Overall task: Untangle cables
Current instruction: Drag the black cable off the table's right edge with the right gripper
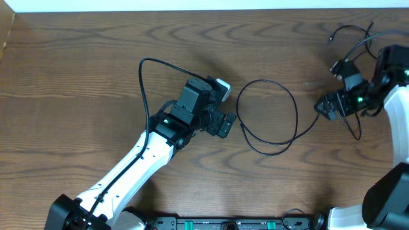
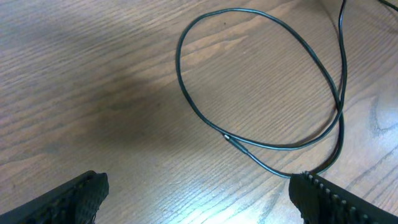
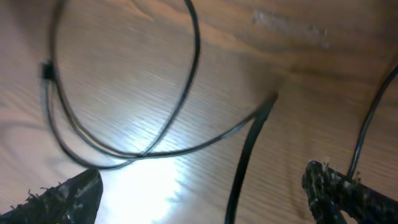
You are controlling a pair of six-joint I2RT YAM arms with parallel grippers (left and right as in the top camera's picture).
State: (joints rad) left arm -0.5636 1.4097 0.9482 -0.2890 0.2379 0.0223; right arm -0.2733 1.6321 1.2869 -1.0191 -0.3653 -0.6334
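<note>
the black cable lies in a loose loop on the table between both arms. the left gripper is spread wide and empty beside it; the right gripper is likewise spread, holding nothing.

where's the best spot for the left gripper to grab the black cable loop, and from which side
Probably the left arc of the black cable, the part nearest the open left gripper. There it is a single strand lying flat on the table, clear of the crossing on the loop's far side. Come straight down from above, jaws straddling the strand.
</note>
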